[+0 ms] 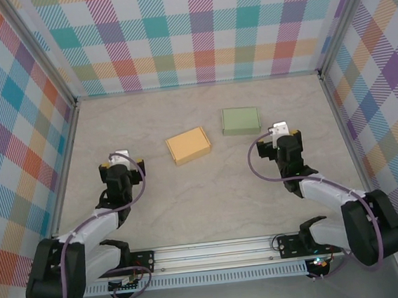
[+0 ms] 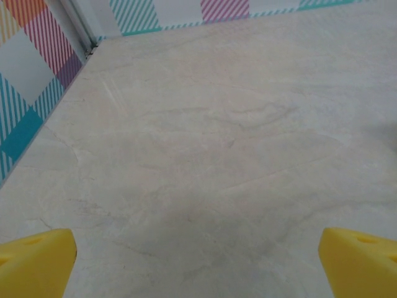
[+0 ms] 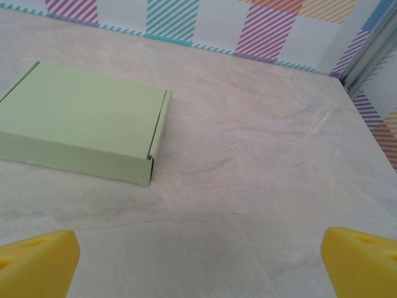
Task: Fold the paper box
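Note:
Two flat paper boxes lie on the table, both with lids down. The orange box sits mid-table, slightly turned. The pale green box lies behind and to its right. In the right wrist view the green box is ahead and to the left, clear of the fingers. My left gripper is raised at the left, open, with bare table between its yellow fingertips. My right gripper stands open just right of the green box, with nothing between its yellow fingertips.
Checked walls enclose the marble-look table on three sides, with metal corner posts at the back. A metal rail carrying both arm bases runs along the near edge. A wall corner lies ahead left of the left gripper.

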